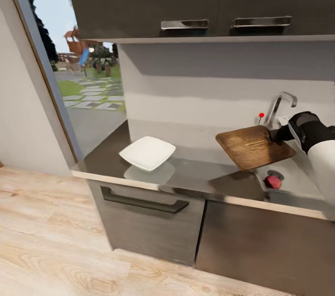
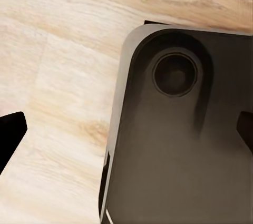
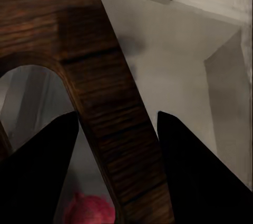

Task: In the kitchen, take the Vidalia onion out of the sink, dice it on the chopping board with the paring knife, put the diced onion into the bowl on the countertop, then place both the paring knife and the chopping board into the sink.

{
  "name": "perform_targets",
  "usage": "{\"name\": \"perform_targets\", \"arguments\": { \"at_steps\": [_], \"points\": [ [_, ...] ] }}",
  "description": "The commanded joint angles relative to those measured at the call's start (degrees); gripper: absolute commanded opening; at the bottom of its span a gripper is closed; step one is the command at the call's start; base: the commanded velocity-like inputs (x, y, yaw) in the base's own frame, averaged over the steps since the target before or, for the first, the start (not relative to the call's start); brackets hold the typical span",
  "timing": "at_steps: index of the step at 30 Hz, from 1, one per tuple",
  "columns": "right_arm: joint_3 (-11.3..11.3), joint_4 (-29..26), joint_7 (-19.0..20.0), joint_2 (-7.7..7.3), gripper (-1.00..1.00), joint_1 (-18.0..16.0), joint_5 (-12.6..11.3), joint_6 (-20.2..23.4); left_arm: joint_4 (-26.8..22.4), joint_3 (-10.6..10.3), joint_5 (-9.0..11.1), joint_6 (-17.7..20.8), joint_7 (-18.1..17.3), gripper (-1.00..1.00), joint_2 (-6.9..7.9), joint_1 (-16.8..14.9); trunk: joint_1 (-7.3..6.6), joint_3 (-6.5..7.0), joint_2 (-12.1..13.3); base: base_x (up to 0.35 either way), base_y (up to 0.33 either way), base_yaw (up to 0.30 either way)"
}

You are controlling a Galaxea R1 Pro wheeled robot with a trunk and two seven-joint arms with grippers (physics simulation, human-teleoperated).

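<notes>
1. While the right gripper [image 1: 275,135] holds the chopping board [image 1: 253,146] by its handle end, the board hangs in the air, partly over the countertop [image 1: 195,173] and partly over the sink [image 1: 298,184].
2. Seen from the right wrist, the two dark fingers [image 3: 197,174] sit either side of the wooden strip beside the board's handle slot [image 3: 31,108], so the right gripper [image 3: 118,176] is pinching that strip. It is a sensible hold, since the slot gives the fingers something to pass around.
3. Below the board, a small reddish round thing [image 1: 273,182] lies in the basin near the drain; the right wrist view also shows it, through and under the slot [image 3: 89,209]. I cannot say what it is.
4. Judging by the task, the board is being held for use, an early step, and it is tilted so it has yet to be levelled.
5. Well to the left on the countertop stands the white square bowl [image 1: 147,152]; its contents cannot be made out.
6. Hanging low, the left gripper [image 2: 126,134] faces the wood floor [image 2: 58,76] and part of the robot's dark base [image 2: 179,145], its fingertips [image 2: 10,132] spread wide with nothing between them.
7. Behind the board rises the chrome faucet [image 1: 280,106].
</notes>
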Motion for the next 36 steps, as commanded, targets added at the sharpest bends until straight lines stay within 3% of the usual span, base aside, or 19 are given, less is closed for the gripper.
{"name": "perform_targets", "arguments": {
  "at_steps": [1,4,9,11,21,24,27,36],
  "points": [
    [-0.15,0.25,-0.73,0.08,-1.0,-0.04,0.26,0.33,0.11,0.15,0.0,-0.28,-0.03,1.0,0.0,-0.03,0.0,0.02,-0.03,-0.001,0.292,-0.144],
    [-0.93,1.05,-3.43,0.33,-1.0,-0.04,0.02,0.48,0.11,0.13,0.0,-0.28,-0.02,1.0,0.0,-0.03,0.0,0.2,-0.03,0.0,0.293,-0.141],
    [-7.27,1.92,-8.37,0.67,-1.0,-0.04,-0.07,0.54,0.11,0.13,0.0,-0.28,-0.08,1.0,-0.01,-0.03,0.0,0.44,-0.03,0.034,0.282,-0.118],
    [-8.82,2.28,-10.6,0.94,-1.0,-0.04,-0.11,0.55,0.11,0.13,0.0,-0.28,-0.09,1.0,-0.01,-0.03,0.0,0.52,-0.03,0.071,0.232,-0.104],
    [-10.94,3.94,-14.82,1.49,-1.0,-0.04,-0.14,0.55,0.11,0.13,0.0,-0.28,-0.1,1.0,-0.01,-0.03,0.0,0.92,-0.03,0.025,0.083,-0.102],
    [-12.59,4.25,-16.63,1.91,-1.0,-0.04,-0.14,0.55,0.11,0.13,0.0,-0.28,-0.09,1.0,-0.01,-0.03,0.0,1.01,-0.03,0.001,0.003,-0.091],
    [-13.8,5.43,-17.04,2.24,-1.0,-0.04,-0.15,0.55,0.11,0.13,0.0,-0.28,-0.09,1.0,-0.01,-0.03,0.0,1.1,-0.03,0.0,0.001,-0.089],
    [-14.4,6.04,-17.26,3.61,-1.0,-0.04,-0.15,0.55,0.11,0.13,0.0,-0.28,-0.1,1.0,-0.01,-0.03,0.0,1.39,-0.03,0.013,0.01,-0.087]
  ]
}}
